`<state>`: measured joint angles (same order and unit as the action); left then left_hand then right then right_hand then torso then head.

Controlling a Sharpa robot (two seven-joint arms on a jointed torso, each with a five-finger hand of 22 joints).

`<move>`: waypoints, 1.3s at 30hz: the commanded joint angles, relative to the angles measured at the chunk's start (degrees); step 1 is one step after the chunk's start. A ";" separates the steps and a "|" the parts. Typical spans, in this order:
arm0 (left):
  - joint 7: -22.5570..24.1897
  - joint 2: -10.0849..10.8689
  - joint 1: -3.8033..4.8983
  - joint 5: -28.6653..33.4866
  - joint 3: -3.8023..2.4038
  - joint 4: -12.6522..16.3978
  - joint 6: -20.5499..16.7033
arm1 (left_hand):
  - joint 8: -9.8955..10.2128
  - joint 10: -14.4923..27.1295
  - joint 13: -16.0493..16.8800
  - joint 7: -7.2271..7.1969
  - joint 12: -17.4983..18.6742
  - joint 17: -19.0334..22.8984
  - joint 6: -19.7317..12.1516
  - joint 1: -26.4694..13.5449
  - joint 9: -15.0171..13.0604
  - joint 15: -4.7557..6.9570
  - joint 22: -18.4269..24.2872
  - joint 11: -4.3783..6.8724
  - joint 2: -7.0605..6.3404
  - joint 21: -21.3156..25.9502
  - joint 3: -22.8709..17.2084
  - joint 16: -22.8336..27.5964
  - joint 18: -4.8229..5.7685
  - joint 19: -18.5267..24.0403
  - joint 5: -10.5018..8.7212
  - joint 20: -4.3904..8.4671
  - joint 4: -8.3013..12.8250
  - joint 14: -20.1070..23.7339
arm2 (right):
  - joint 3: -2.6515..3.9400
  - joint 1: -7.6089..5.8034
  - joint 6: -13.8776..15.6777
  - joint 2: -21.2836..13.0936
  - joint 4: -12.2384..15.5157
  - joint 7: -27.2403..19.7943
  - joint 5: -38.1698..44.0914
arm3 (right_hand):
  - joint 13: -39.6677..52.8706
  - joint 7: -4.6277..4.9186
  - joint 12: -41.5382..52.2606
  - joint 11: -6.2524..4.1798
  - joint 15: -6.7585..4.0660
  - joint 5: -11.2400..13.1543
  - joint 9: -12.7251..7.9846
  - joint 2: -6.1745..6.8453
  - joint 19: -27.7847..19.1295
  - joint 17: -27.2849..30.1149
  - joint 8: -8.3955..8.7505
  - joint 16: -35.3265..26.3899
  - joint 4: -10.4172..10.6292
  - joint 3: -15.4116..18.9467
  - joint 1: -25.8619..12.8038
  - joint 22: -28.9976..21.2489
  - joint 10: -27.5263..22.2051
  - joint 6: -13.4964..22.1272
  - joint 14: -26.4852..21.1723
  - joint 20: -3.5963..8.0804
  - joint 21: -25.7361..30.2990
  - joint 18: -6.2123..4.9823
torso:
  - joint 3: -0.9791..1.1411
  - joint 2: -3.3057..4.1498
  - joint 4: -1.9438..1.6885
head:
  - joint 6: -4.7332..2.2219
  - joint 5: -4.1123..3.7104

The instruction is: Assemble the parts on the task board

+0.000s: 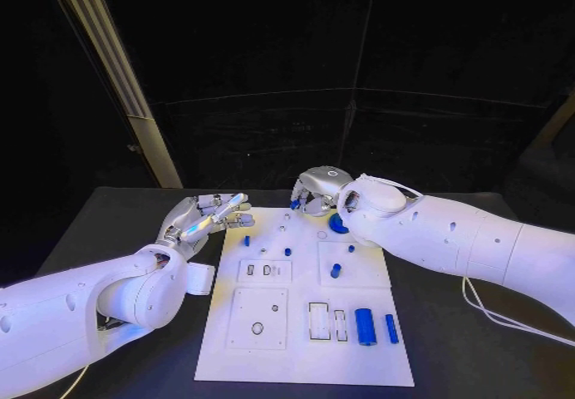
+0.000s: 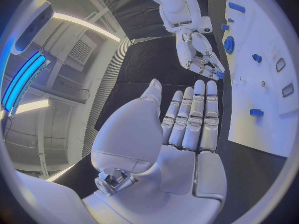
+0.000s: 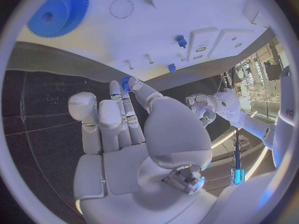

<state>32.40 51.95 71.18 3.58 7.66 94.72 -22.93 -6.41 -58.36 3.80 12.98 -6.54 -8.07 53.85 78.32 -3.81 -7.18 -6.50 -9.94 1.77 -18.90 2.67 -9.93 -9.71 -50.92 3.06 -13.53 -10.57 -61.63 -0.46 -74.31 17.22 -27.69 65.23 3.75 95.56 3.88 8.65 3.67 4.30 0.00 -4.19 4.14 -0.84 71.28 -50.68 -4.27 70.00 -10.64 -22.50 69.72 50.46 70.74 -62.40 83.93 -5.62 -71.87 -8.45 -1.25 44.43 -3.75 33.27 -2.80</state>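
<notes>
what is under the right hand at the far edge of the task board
The right hand pinches a small blue part in its fingertips above the task board's far edge. A blue gear lies on the board nearby. The board surface straight beneath the hand is covered.

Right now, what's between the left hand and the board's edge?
Bare black table. The left wrist view shows nothing between the left hand and the board.

The room is dark; the far background and the table (image 1: 144, 216) fall near black. Light falls from above onto the white board (image 1: 300, 349), which shows bright with a cool blue tinge. The white arms glare softly. In the wrist views, ceiling strip lamps glow, one blue. Both wrist views bend straight edges strongly and smear toward the rim.
</notes>
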 commanded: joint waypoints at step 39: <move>-0.06 -0.26 0.66 -0.35 -0.04 -0.15 0.88 | 0.24 -0.17 0.00 0.32 0.35 -0.07 0.28 0.71 0.02 -0.41 0.13 -0.28 -0.07 0.30 -0.06 0.29 -0.78 -0.08 -0.03 -0.35 0.46 0.13 | -0.02 -0.18 -7.97 5.16 -4.89 1.17 1.82 | -0.16 0.18 -0.20 0.32 -0.31 0.15 -0.16 1.03 -0.01 0.18 0.62 0.49 1.95 -0.54 -0.57 0.01 -0.34 0.13 0.33 -0.06 -0.33 1.14 | -0.23 0.36 -0.13 | 0.52 0.16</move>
<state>32.15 51.74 71.72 3.57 7.66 94.54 -22.84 -6.42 -58.36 3.80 13.18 -6.54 -8.05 54.06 78.32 -3.82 -7.18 -6.47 -9.94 1.77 -18.90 2.51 -9.93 -9.71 -50.92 3.06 -13.53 -10.42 -61.63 -0.46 -74.46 9.85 -22.71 60.42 4.60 96.67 3.78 8.73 3.67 4.44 0.00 -3.87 3.96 -0.30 71.27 -50.56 -3.92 70.21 -8.98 -23.03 69.19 50.55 70.60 -62.26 83.93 -5.62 -72.09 -8.45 -1.47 44.76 -3.86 33.79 -2.61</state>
